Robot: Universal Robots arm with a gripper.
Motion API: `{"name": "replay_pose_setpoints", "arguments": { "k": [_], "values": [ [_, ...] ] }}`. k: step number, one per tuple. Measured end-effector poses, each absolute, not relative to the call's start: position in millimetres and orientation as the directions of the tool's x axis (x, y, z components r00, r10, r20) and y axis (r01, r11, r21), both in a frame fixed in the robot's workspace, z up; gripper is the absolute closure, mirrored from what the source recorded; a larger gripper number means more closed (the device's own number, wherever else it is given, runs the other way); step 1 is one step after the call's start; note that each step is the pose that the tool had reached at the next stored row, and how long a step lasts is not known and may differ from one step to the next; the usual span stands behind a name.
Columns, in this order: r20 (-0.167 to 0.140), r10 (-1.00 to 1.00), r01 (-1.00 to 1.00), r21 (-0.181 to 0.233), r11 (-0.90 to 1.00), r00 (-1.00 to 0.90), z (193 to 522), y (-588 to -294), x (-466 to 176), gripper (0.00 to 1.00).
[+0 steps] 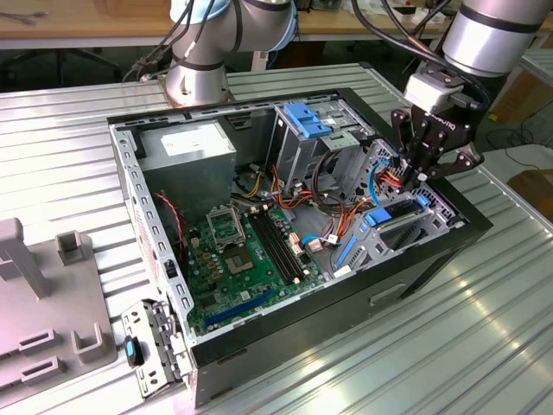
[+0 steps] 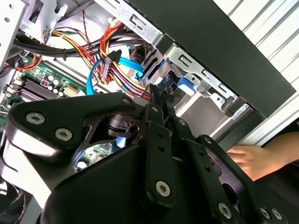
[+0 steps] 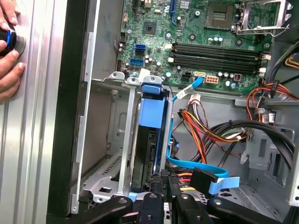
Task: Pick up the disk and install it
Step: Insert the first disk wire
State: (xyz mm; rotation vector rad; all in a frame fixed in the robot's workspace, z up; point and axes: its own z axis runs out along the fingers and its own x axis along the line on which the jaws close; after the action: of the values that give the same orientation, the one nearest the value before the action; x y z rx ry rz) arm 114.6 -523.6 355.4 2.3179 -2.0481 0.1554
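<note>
Your pincer [image 1: 421, 169] sits hemmed by cables [image 1: 390, 177] beside the bay holding the disk [image 3: 150, 140]; a hand [image 3: 9, 56] rests on the surface outside the case.

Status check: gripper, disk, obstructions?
Gripper over drive bay, jaws shut. Disk seated upright in bay. Cables crowd beside it.

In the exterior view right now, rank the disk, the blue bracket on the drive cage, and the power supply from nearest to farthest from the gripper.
From the gripper:
1. The disk, just beneath it, at the case's edge.
2. The blue bracket, atop the drive cage, mid-case.
3. The power supply, far corner on the exterior view's left.
</note>
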Motion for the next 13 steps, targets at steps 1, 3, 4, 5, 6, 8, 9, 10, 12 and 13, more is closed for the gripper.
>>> {"name": "replay_pose_setpoints", "arguments": {
  "k": [1, 3, 4, 5, 6, 8, 9, 10, 12, 13],
  "values": [
    [0.104, -0.988, -0.993, -0.033, -0.115, 0.111, 355.0, -523.7, 114.6, 0.84],
    [0.104, -0.990, -0.994, -0.033, -0.104, 0.100, 354.5, -523.9, 114.6, 0.84],
    [0.104, -0.990, -0.995, -0.033, -0.096, 0.092, 354.3, -524.1, 114.6, 0.84],
    [0.105, -0.991, -0.996, -0.033, -0.087, 0.083, 354.2, -524.2, 114.6, 0.84],
    [0.105, -0.993, -0.997, -0.033, -0.064, 0.060, 354.0, -524.2, 114.7, 0.84],
    [0.104, -0.994, -0.999, -0.033, -0.040, 0.036, 353.8, -524.3, 114.6, 0.84],
    [0.104, -0.994, -0.999, -0.033, -0.027, 0.023, 353.6, -524.5, 114.6, 0.84],
    [0.104, -0.994, -0.999, -0.033, -0.026, 0.022, 353.6, -526.0, 114.9, 0.84],
    [0.104, -0.994, -0.999, -0.033, -0.026, 0.022, 353.5, -529.3, 115.0, 0.84],
    [0.102, -0.995, -0.999, -0.033, -0.025, 0.022, 353.3, -532.6, 114.9, 0.84]
  ]
}}
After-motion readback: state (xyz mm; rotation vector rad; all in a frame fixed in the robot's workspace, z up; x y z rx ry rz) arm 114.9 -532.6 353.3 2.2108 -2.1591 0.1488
